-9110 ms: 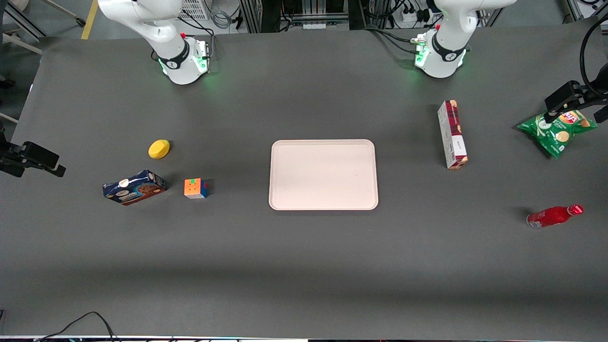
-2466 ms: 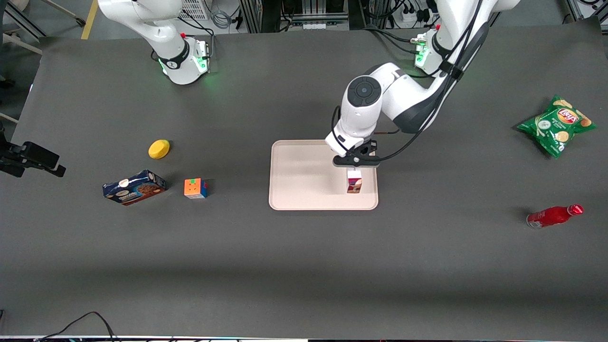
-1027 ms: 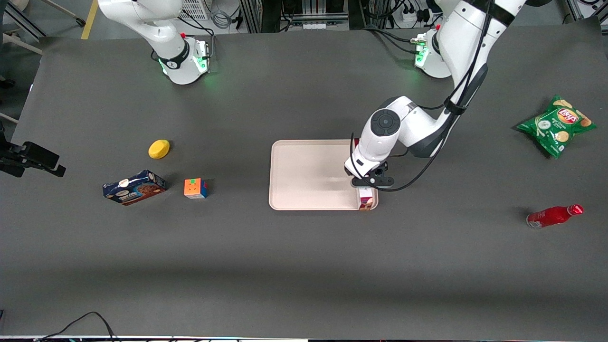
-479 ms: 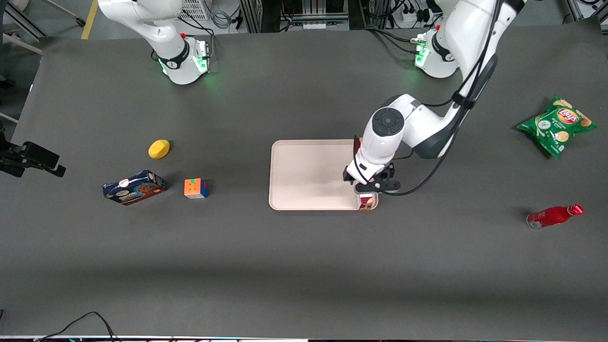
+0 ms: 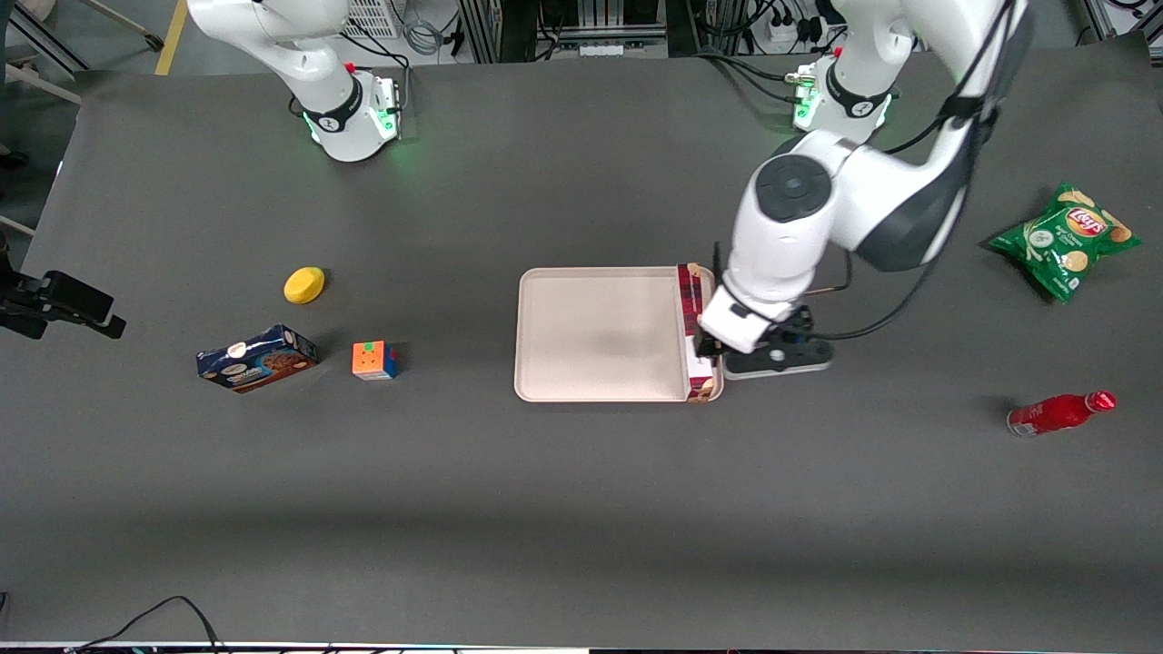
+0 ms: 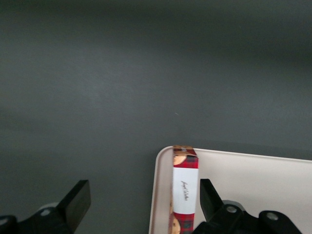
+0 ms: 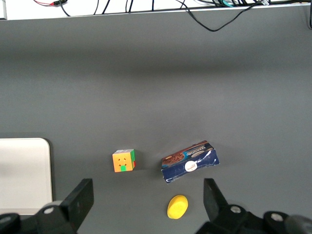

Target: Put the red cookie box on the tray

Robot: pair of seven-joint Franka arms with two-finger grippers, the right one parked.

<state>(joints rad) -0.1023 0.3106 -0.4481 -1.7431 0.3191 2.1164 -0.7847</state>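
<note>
The red cookie box point(image 5: 691, 298) lies on the tray point(image 5: 595, 336), lengthwise along the short rim toward the working arm's end. In the left wrist view the red cookie box point(image 6: 185, 192) shows a white panel between plaid ends, just inside the rim of the tray point(image 6: 253, 183). My left gripper point(image 5: 738, 352) hangs open above that rim and the table beside it, holding nothing. In the left wrist view the gripper point(image 6: 144, 202) straddles the rim. One of its fingers point(image 6: 208, 197) is above the tray next to the box; the other is above the bare mat.
A green chips bag point(image 5: 1065, 239) and a red bottle point(image 5: 1058, 412) lie toward the working arm's end. A dark blue cookie box point(image 5: 257, 358), a colour cube point(image 5: 374, 360) and a yellow object point(image 5: 303, 284) lie toward the parked arm's end.
The gripper carried the box onto the tray, set it down by the rim, let go, then rose and shifted toward the working arm's end. The box stays lying on the tray.
</note>
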